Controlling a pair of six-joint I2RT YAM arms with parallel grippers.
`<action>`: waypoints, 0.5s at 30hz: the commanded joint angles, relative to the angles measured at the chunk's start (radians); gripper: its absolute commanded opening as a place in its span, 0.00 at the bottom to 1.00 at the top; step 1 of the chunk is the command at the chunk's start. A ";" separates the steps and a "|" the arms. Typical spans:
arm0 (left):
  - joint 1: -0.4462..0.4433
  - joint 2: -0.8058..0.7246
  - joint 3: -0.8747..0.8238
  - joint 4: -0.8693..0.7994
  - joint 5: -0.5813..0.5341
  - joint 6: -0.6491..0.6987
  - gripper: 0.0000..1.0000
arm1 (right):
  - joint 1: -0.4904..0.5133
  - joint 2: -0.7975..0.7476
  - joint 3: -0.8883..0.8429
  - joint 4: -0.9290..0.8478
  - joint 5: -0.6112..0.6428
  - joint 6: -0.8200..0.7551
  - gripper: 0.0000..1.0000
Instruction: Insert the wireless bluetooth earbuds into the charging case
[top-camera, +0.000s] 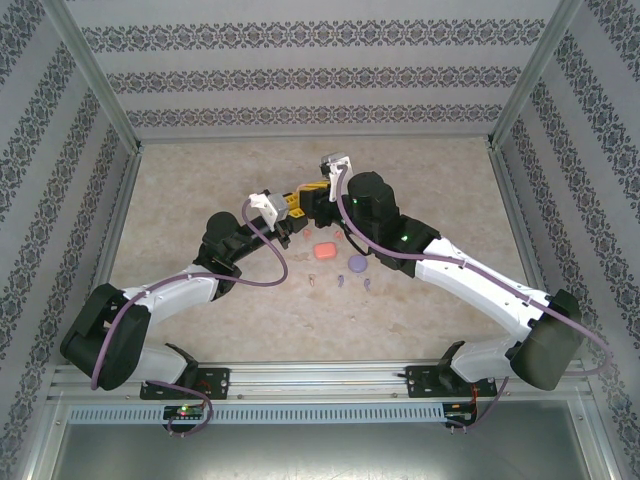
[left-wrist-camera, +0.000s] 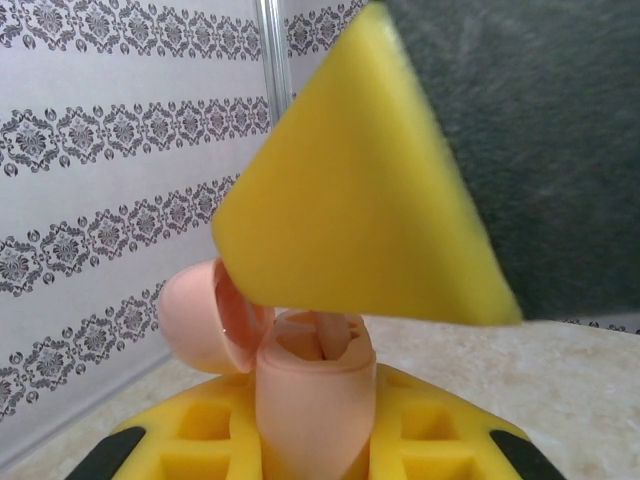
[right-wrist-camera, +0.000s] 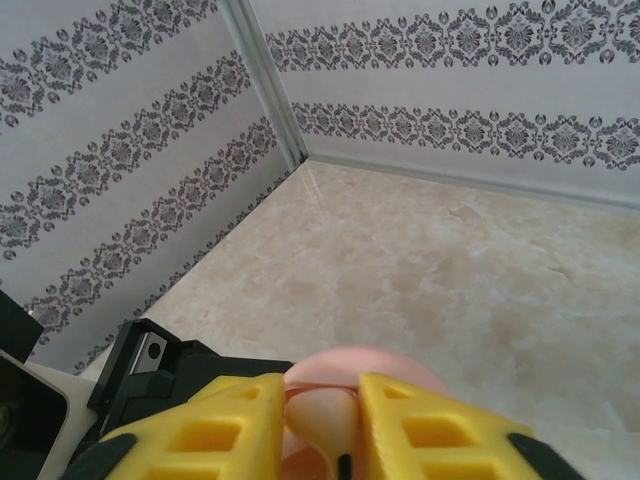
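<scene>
My left gripper is shut on a salmon-pink charging case, held upright off the table with its lid swung open. A pink earbud stands stem-down in the case's socket. My right gripper comes from above, and one of its yellow fingers hangs over the case. In the right wrist view its fingers close in on the pale pink earbud, the lid just beyond. Several loose earbuds lie on the table.
A closed pink case and a purple case lie on the beige table just in front of the grippers. Patterned walls and metal posts enclose the table on three sides. Purple cables trail along both arms.
</scene>
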 joint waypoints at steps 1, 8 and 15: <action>-0.014 -0.041 0.029 0.080 0.045 -0.009 0.00 | 0.022 0.021 0.013 -0.054 -0.018 0.004 0.33; -0.014 -0.038 0.031 0.087 0.052 -0.022 0.00 | 0.016 0.022 0.031 -0.063 0.004 0.011 0.45; -0.014 -0.029 0.028 0.100 0.055 -0.038 0.00 | -0.009 0.016 0.047 -0.059 -0.002 0.044 0.57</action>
